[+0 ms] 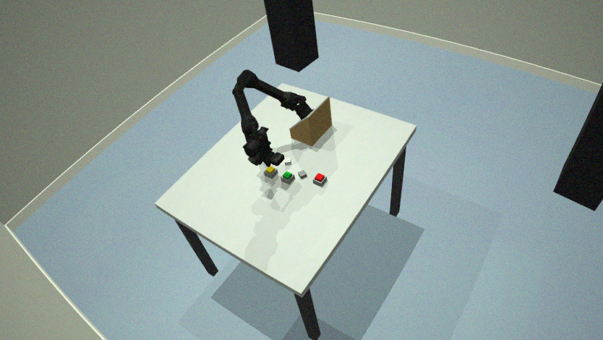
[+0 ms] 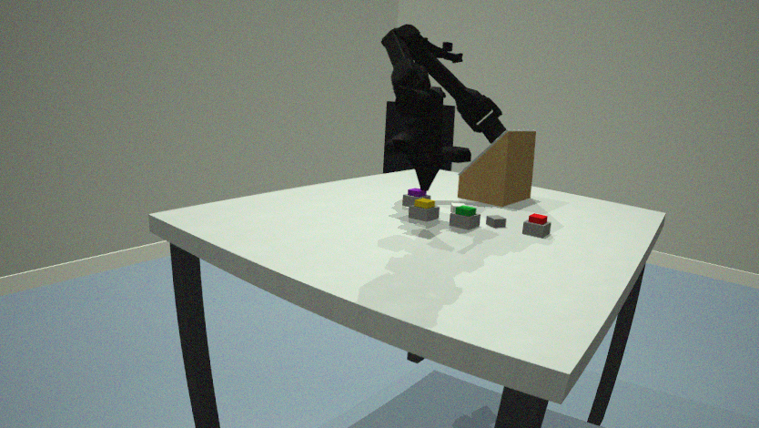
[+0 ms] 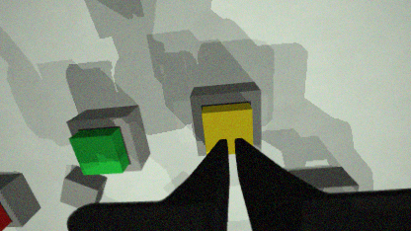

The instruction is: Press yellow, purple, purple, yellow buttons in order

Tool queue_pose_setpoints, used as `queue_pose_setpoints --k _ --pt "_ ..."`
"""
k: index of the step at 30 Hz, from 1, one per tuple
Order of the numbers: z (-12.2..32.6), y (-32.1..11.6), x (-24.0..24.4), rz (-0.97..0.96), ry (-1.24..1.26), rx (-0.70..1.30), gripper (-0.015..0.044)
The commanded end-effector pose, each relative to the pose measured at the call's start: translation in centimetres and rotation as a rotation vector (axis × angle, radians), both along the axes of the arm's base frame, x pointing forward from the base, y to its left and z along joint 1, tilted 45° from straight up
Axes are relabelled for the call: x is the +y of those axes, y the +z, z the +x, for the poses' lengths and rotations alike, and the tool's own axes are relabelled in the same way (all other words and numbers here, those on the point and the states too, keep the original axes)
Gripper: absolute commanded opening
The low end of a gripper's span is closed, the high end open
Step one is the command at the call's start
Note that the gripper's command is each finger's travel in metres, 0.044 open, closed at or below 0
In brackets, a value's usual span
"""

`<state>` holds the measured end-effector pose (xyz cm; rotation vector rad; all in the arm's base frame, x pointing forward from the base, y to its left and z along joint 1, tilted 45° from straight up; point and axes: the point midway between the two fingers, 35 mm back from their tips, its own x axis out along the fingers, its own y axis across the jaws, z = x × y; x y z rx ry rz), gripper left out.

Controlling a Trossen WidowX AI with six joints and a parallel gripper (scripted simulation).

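Reaching down among the buttons with a sharply folded arm [image 1: 241, 105] [image 2: 443, 74]

Climbs from a slanted brown stand [image 1: 311, 129] [image 2: 493, 172], bends at a high elbow, then drops steeply toward the surface [image 1: 231, 210] [image 2: 318, 239] [image 3: 356, 99]. Ends in jaws [image 1: 268, 163] [image 2: 423, 189] aimed downward, almost closed, with a thin gap and nothing held. In the wrist view, overlaps the near edge of the yellow button [image 1: 270, 169] [image 2: 424, 203] [image 3: 227, 123] with both tips; cannot tell of any contact. Shows the yellow cap raised above its gray housing. Hides the purple button [image 2: 417, 191] [image 3: 331, 177] in the top view, but reveals its cap just behind the yellow one in the exterior view. Leaves the green button [image 1: 287, 175] [image 2: 465, 210] [image 3: 101, 150] visible beside the yellow one, near a gray block [image 1: 302, 174] [image 2: 496, 220] [image 3: 81, 190], with the red button [image 1: 319, 176] [image 2: 537, 218] [image 3: 2, 217] farther out.
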<state>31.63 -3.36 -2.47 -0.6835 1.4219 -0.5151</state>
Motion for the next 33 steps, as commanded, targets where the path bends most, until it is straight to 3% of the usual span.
queue_pose_setpoints --k 1,33 --pt "-0.2 -0.8 -0.6 -0.007 0.004 0.015 0.0020" --pt "-0.1 -2.2 -2.1 -0.009 0.003 0.015 0.0020"
